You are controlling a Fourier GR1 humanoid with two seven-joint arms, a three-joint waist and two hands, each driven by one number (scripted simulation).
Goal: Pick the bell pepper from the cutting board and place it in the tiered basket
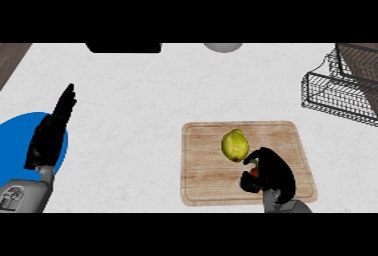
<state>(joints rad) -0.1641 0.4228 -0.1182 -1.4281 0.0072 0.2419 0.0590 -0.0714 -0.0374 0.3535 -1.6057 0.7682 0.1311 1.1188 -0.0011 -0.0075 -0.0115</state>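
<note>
A wooden cutting board lies at the lower right of the counter. On it rests a yellow lemon. Just below the lemon my right hand is curled over the bell pepper, of which only a sliver of red and green shows at the hand's left side. The black wire tiered basket stands at the far right edge, well beyond the board. My left hand rests at the left with straight fingers pointing up, holding nothing.
A blue plate lies under the left hand at the left edge. A black object and a grey round thing sit at the counter's back edge. Bare white counter lies between board and basket.
</note>
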